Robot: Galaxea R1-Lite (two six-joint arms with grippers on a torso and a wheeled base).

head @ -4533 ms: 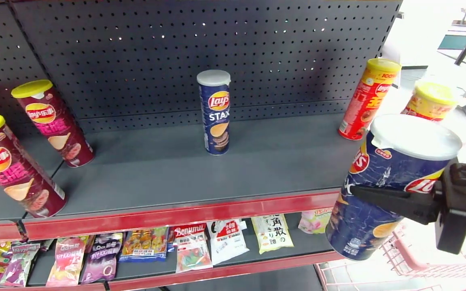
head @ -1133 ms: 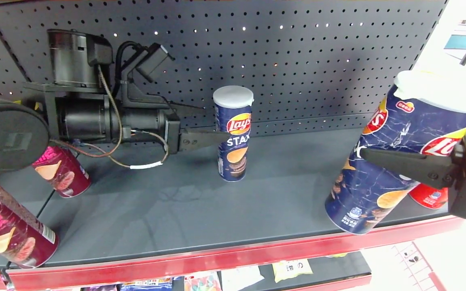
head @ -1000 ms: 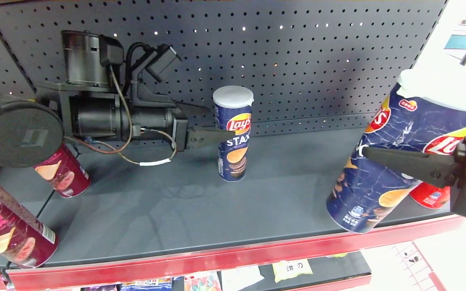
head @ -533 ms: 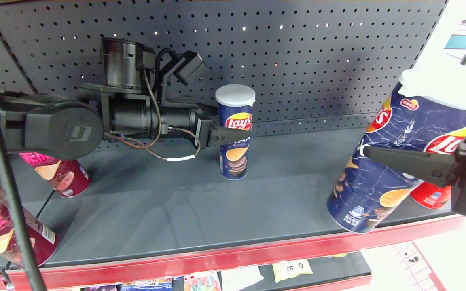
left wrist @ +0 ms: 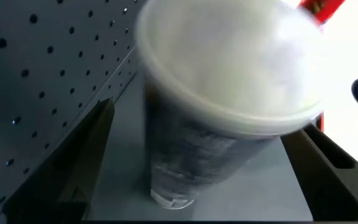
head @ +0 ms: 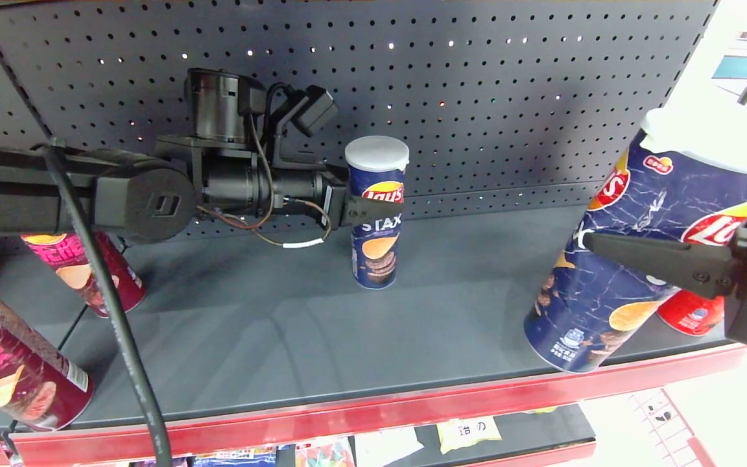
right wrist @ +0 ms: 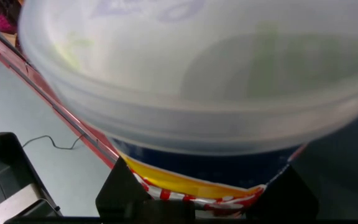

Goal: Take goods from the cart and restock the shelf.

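My right tool (head: 607,243) is clamped on a tilted blue can (head: 613,311) at the frame's right, over the shelf's (head: 347,337) front edge and, I judge, not yet set down. My left tool (head: 377,209) straddles the standing can (head: 377,256) at centre, jaws apart.

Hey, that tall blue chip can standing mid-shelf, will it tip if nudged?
Probably tippy: the blue chip can is tall and narrow on a small base. Being round, it would likely roll if toppled. Its straight, undented tube looks stiff enough to grip.
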